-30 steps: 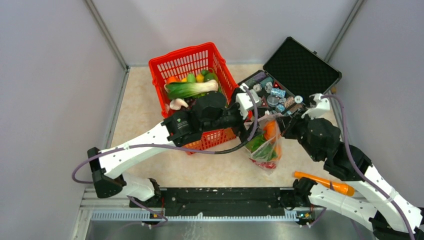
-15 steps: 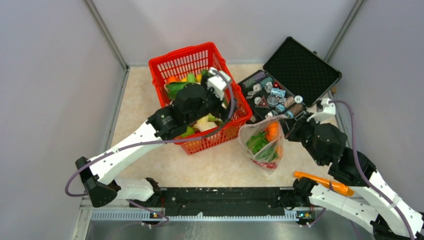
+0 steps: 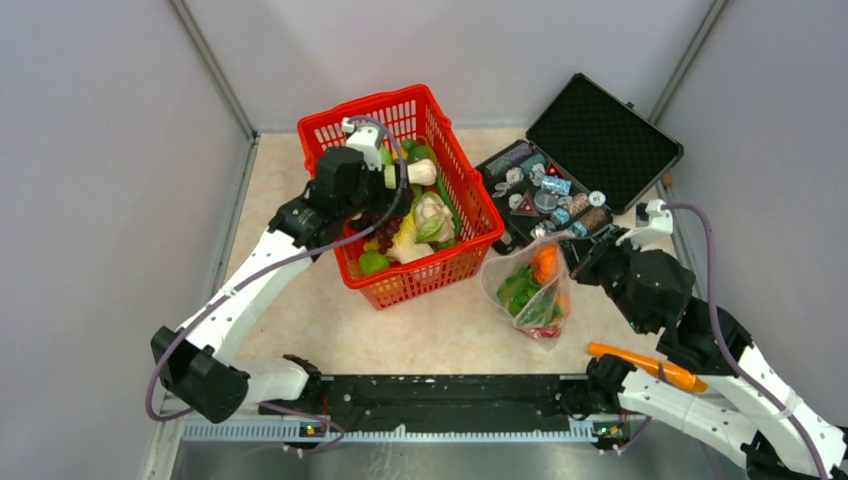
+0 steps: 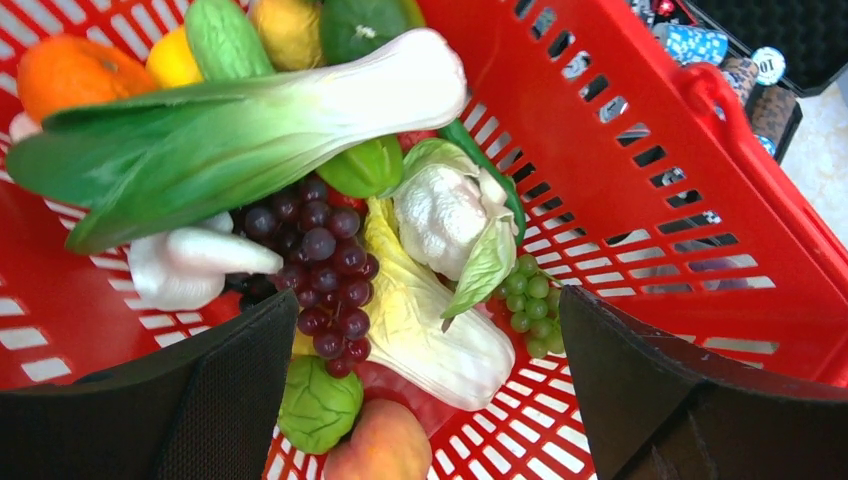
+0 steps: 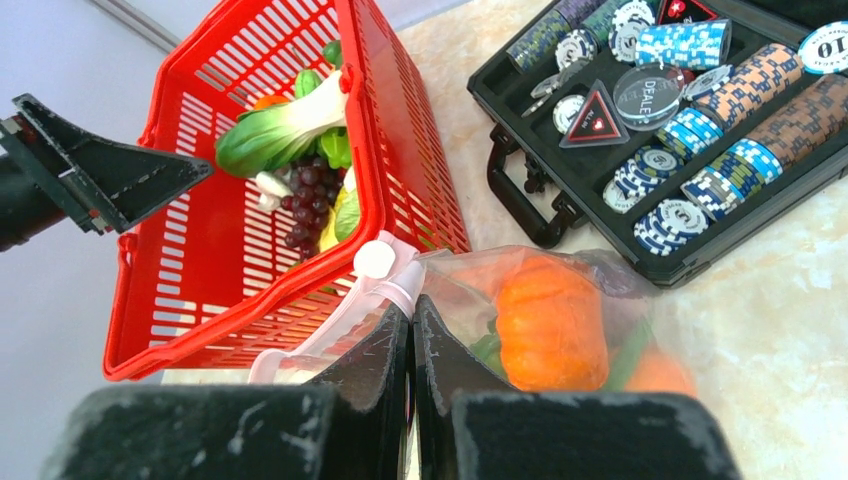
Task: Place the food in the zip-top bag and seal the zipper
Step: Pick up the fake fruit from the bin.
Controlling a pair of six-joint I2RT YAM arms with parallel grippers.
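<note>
The clear zip-top bag point(image 3: 530, 295) stands right of the red basket, mouth up. An orange pumpkin point(image 5: 548, 325) and green leaves point(image 3: 517, 290) lie inside it. My right gripper point(image 5: 411, 312) is shut on the bag's mouth edge, where the pale zipper point(image 5: 330, 322) and its white slider point(image 5: 375, 260) show. My left gripper point(image 4: 428, 300) hangs open above the basket point(image 3: 460, 185), with nothing between its fingers. More food lies below it: bok choy point(image 4: 230, 130), purple grapes point(image 4: 325, 260), a white bulb point(image 4: 440, 205), green grapes point(image 4: 530, 300) and a peach point(image 4: 385, 445).
An open black case point(image 3: 603, 125) of poker chips point(image 5: 690, 170) lies behind the bag, close to my right wrist. A toy carrot point(image 3: 650, 367) rests by the right arm's base. Grey walls close in the left, back and right sides.
My left arm has swung away from the bag's mouth, to the left and back, and now hovers over the basket. The right gripper has kept hold of the bag.
</note>
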